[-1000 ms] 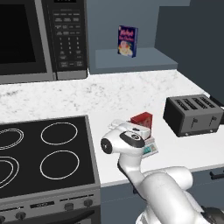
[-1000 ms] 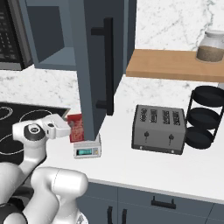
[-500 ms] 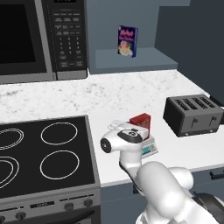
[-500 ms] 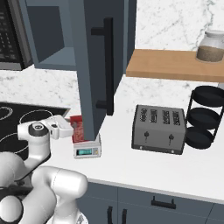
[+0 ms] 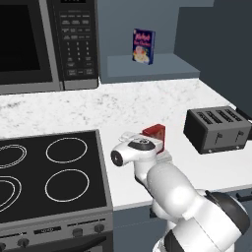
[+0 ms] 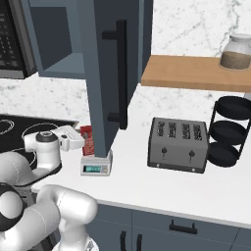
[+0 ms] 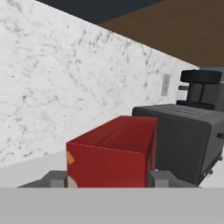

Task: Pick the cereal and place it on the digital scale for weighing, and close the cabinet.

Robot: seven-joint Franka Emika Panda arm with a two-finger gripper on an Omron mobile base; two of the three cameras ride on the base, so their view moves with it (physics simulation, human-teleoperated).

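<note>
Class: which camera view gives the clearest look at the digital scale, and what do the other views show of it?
The right base view: the scale shows its teal display and platform, with the cereal above it. In the left base view the arm hides most of it, leaving a grey edge. In the hand view I cannot make it out.

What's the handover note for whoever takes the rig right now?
Hand: shut on the cereal, fingers on both sides of the red box.
Cereal stands upright at or just over the digital scale; contact with the platform can't be told.
Cabinet door open, bar handle facing the room.
Done: cereal picked and brought to the scale.
Left: release the box, back off, close the cabinet.
</note>
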